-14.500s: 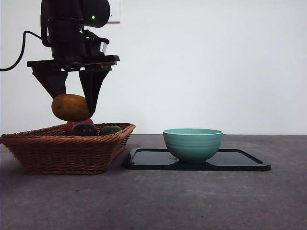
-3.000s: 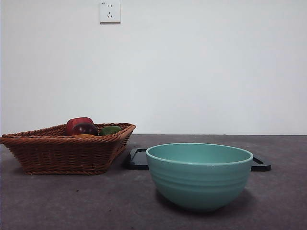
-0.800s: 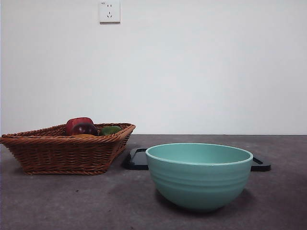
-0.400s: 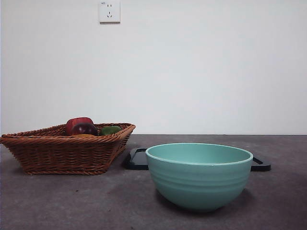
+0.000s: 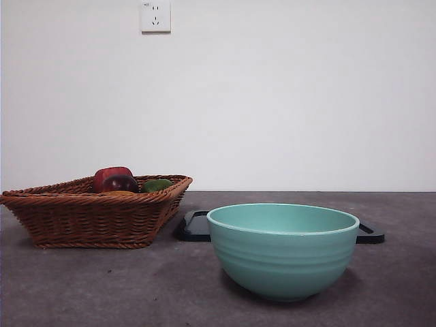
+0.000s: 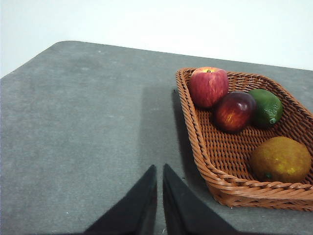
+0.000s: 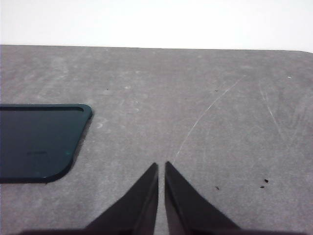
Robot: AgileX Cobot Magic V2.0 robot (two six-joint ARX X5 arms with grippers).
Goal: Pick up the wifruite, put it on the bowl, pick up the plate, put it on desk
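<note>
Your left gripper [image 6: 157,196] and right gripper [image 7: 160,193] are clenched, empty; the wifruite [image 6: 280,159] lies in the basket [image 6: 205,156], so leave it there and keep both arms at rest

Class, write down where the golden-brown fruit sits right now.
The golden-brown fruit lies inside the wicker basket, seen in the left wrist view, apart from the green fruit, dark red fruit and red apple.

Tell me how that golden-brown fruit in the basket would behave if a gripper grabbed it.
The wifruite looks rounded, so it would probably roll if set on the flat desk. Its dull, slightly rough skin suggests a fair grip. It seems firm, though that cannot be confirmed.
</note>
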